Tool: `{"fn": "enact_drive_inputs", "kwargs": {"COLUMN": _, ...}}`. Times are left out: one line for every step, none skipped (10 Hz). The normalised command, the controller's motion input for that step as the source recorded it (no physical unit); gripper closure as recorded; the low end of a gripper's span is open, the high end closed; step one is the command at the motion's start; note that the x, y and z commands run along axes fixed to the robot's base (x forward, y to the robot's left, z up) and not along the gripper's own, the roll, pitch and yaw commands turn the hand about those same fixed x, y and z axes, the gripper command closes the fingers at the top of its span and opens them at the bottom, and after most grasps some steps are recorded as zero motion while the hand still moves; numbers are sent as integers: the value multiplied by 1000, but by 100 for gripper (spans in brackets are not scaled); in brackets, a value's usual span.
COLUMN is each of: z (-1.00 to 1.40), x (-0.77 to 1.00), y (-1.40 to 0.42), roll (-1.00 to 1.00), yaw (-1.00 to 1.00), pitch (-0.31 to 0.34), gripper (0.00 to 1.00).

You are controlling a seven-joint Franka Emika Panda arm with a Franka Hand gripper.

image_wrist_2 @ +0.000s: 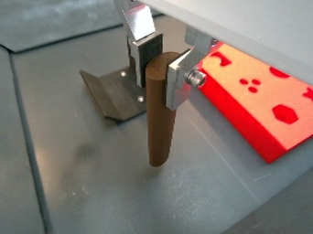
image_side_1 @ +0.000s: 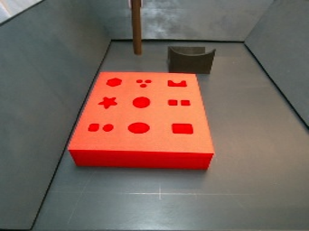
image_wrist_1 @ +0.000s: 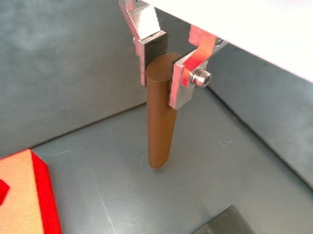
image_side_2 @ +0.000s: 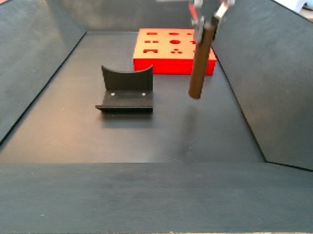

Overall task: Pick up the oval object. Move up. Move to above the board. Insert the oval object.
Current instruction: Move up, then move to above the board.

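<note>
- Tool (image_wrist_1: 169,62) is clamped on the top end of the oval object (image_wrist_1: 159,128); both silver fingers (image_wrist_2: 180,80) press its sides in both wrist views.
- Oval object is a brown rod, hanging close to upright below the tool, slightly tilted in a side view (image_side_2: 199,64).
- Its lower end is off the desk (image_wrist_2: 110,183); a faint shadow sits under it on the grey floor.
- In a side view the rod (image_side_1: 136,27) shows at the far end of the bin, behind the board's far edge and to the side of the fixture (image_side_1: 191,59).
- Board (image_side_1: 141,117) lies flat on the desk, red, cutouts facing up: star, circles, squares, hexagon.
- Rod is not over the board; in a wrist view the board (image_wrist_2: 263,96) sits off to one side, clear of the rod tip.
- Fixture (image_side_2: 124,89) stands on the floor, apart from both rod and board (image_side_2: 175,47).
- In a wrist view only a corner of the board (image_wrist_1: 25,192) is visible.
- Tool body is cropped out of one side view and mostly out of the other; only its lower part shows (image_side_2: 208,11) there.
</note>
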Motion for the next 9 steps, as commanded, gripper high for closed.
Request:
{"fn": "enact_drive_inputs", "kwargs": {"z": 259, "x": 10, "y": 24, "roll": -14, "yaw": -11, "pitch": 48, "gripper": 100}}
{"fn": "enact_drive_inputs", "kwargs": {"z": 1000, "x": -236, "y": -18, "roll": -157, "yaw": -5, "pitch": 112, "gripper": 100}}
{"fn": "enact_drive_inputs", "kwargs": {"z": 1000, "x": -236, "y": -18, "roll": -157, "yaw": -6, "pitch": 106, "gripper": 100}}
{"fn": "enact_drive_inputs", "kwargs": {"z": 1000, "x": -222, "y": -16, "roll": -153, "yaw": -8, "pitch": 81, "gripper": 100}}
{"fn": "enact_drive_inputs", "kwargs": {"z": 1000, "x": -192, "y": -10, "roll": -144, "yaw": -13, "pitch": 44, "gripper": 100}}
{"fn": "enact_drive_inputs", "kwargs": {"z": 1000, "x": -170, "y": -6, "roll": -141, "yaw": -17, "pitch": 33, "gripper": 100}}
{"fn": "enact_drive_inputs", "kwargs": {"z": 1000, "x": -135, "y": 2, "roll": -139, "yaw": -20, "pitch": 33, "gripper": 100}}
{"fn": "enact_drive_inputs", "kwargs": {"z": 956, "x": -111, "y": 6, "roll": -140, "yaw": -22, "pitch": 39, "gripper": 100}}
{"fn": "enact_drive_inputs", "kwargs": {"z": 726, "x": -49, "y": 12, "roll": -143, "yaw": -24, "pitch": 55, "gripper": 100}}
